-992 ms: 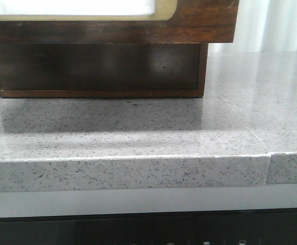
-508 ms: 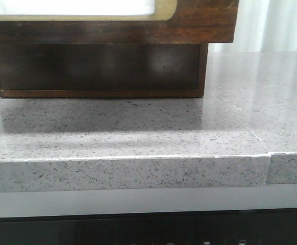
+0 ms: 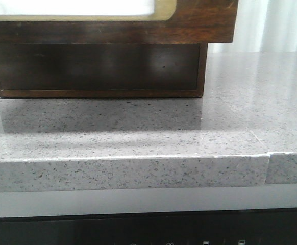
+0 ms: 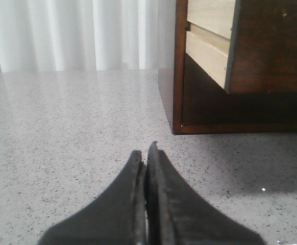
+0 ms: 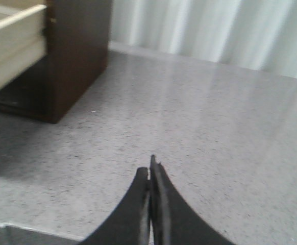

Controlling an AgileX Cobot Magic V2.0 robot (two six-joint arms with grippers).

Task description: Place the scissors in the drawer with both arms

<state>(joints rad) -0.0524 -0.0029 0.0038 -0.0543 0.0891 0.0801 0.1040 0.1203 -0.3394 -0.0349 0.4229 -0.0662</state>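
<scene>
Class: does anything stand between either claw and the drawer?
Nothing visible does: only counter lies between the left claw and the drawer, and likewise for the right claw. No scissors show in any view.

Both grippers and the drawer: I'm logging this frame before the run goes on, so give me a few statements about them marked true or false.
1. The left gripper has its fingers pressed together. True.
2. The right gripper holds the scissors. False: its fingers are shut on nothing, and no scissors show in any view.
3. The drawer is pushed in flush. False: it juts out over the countertop.
4. Both grippers hang over bare speckled stone. True.
</scene>
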